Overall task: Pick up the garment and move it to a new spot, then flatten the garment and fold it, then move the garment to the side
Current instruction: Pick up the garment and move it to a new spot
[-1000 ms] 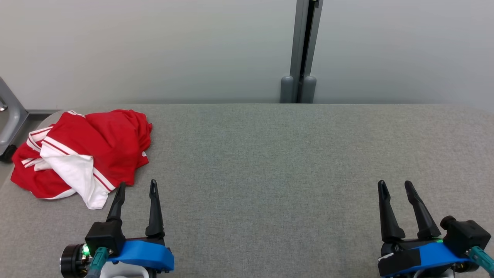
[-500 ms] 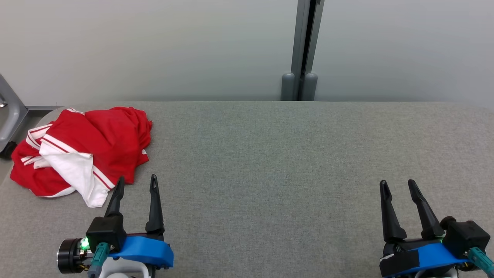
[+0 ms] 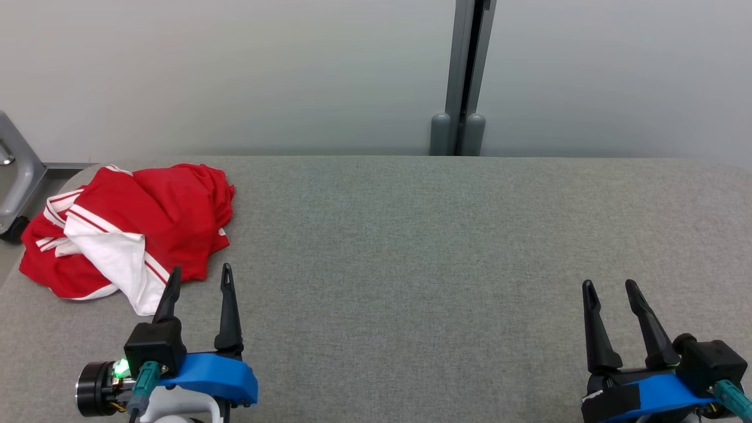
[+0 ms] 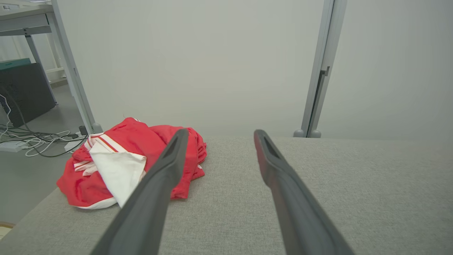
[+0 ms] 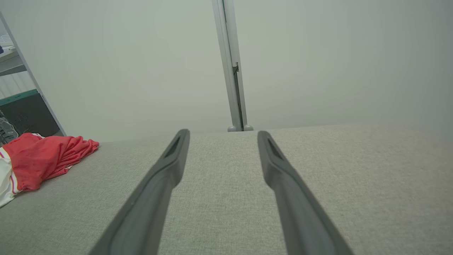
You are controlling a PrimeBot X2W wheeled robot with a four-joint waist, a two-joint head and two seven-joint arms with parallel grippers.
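A crumpled red garment (image 3: 164, 211) with white panels and stripes lies heaped at the far left corner of the grey fabric table (image 3: 411, 235). It also shows in the left wrist view as the garment (image 4: 131, 156) and at the left edge of the right wrist view as the garment (image 5: 46, 156). My left gripper (image 3: 200, 276) is open just in front of the heap's near edge, its left fingertip close to the white fold, nothing between the fingers. My right gripper (image 3: 608, 288) is open at the lower right, far from the cloth.
A grey post (image 3: 461, 76) with two rounded feet stands behind the table against pale partition walls. A grey metal frame (image 3: 14, 176) sits off the table's left end. The left wrist view shows cables (image 4: 32, 136) on the floor and a desk leg (image 4: 72, 74).
My left gripper has shifted slightly left and forward, toward the garment. The right gripper sits a little lower in the picture. The camera has shifted a bit; the garment lies as before.
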